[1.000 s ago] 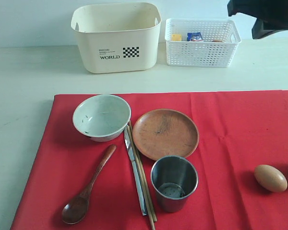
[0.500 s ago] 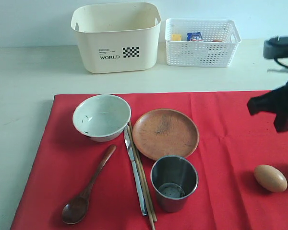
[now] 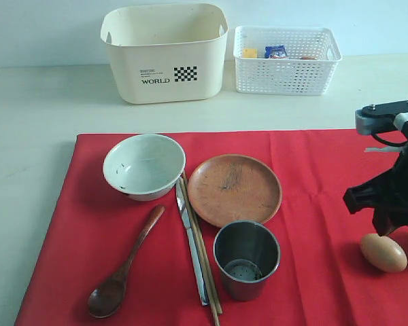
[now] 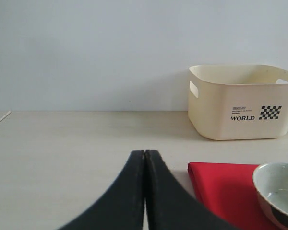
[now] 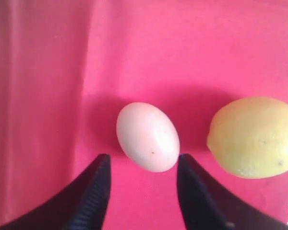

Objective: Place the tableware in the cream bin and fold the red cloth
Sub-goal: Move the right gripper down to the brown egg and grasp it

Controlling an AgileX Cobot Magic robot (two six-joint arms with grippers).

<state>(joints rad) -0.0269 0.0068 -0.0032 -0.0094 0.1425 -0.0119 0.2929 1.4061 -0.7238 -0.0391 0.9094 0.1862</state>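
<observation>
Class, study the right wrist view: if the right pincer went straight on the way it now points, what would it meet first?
Most likely the pale beige egg, lying on the red cloth just ahead of the open right pincer; the yellow lemon sits aside.

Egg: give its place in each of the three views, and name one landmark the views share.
Exterior view: the egg lies on the red cloth, near the picture's right edge, low down.
Left wrist view: not in it.
Right wrist view: mid-picture on the cloth, with a yellow lemon beside it, not touching.
Shared landmark: the red cloth, which shows in all three views.
</observation>
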